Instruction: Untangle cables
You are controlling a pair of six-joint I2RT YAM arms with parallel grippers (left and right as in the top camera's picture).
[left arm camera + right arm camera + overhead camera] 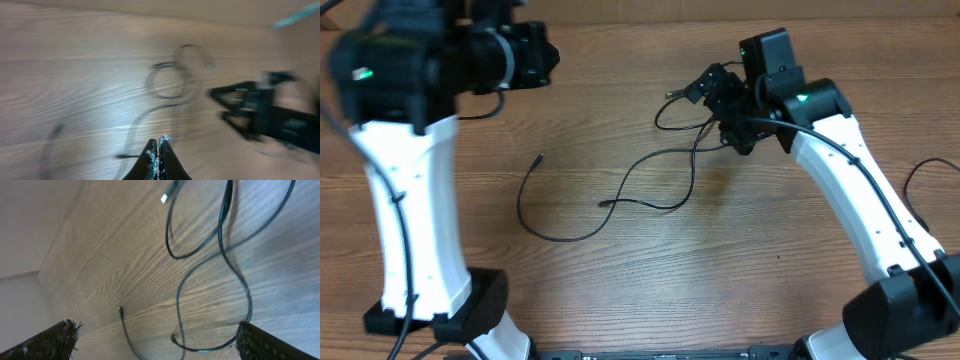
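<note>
Left gripper (158, 144) closed, right gripper (155, 332) spread.

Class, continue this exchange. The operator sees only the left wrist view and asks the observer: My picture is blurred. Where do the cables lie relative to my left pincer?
Observer: Overhead, the left pincer sits at the top left, well apart from the cables, which lie mid-picture to its lower right.
Operator: Is the right pincer gripping any?
Observer: No. The right pincer is open, fingers wide apart, and only cable lying on the table shows between them.
Operator: Is there a loose end on my side?
Observer: Yes. One cable end lies alone on bare table, left of the rest.
</note>
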